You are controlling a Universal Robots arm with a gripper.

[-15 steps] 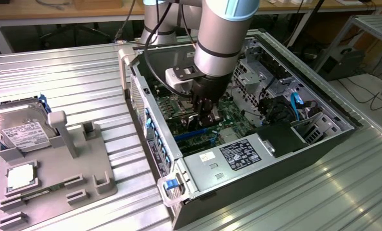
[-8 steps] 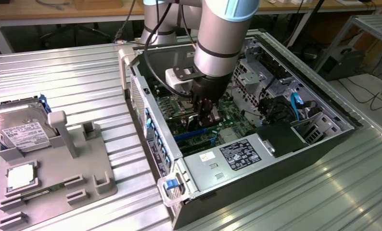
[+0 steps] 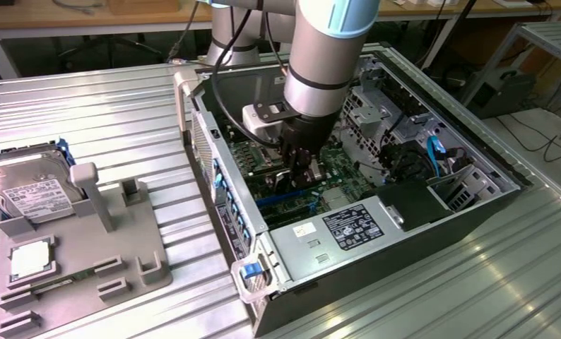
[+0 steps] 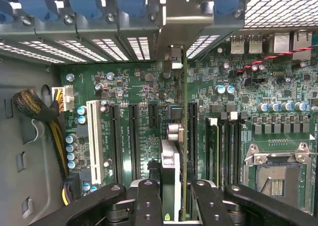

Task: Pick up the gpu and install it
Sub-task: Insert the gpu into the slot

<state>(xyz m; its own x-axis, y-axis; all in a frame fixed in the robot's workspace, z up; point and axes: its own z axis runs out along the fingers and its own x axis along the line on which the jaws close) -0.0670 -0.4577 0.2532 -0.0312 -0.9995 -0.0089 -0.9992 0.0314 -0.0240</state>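
Item: graphics card [image 4: 170, 176], at the install step; the pick-up is done. Location: inside the computer case [image 3: 356, 289], upright and edge-on above the circuit board [image 4: 144, 87] on the case floor. Its thin green edge runs along a long black slot [image 4: 192, 136], and its metal end bracket [image 4: 179, 22] is at the case's rear slot openings. Holder: gripper [image 4: 176, 208], clenched on the graphics card, one finger [image 4: 147, 201] on each face, with the arm reaching straight down into the case [image 3: 304, 176]. Seating: whether the card's lower edge is already in the slot cannot be told. Requirement, as judged: keep the card square to that slot and the bracket lined up with its rear opening, and push straight toward the board without tilt, since a skewed edge would jam. Also inside the case: memory sticks [image 4: 212, 151], just beside the card, and an empty chip socket [image 4: 276, 179] beyond them. Outside the case, to the exterior view's left: a grey holder [image 3: 120, 261] with a hard drive [image 3: 31, 191] and a square chip [image 3: 31, 260].
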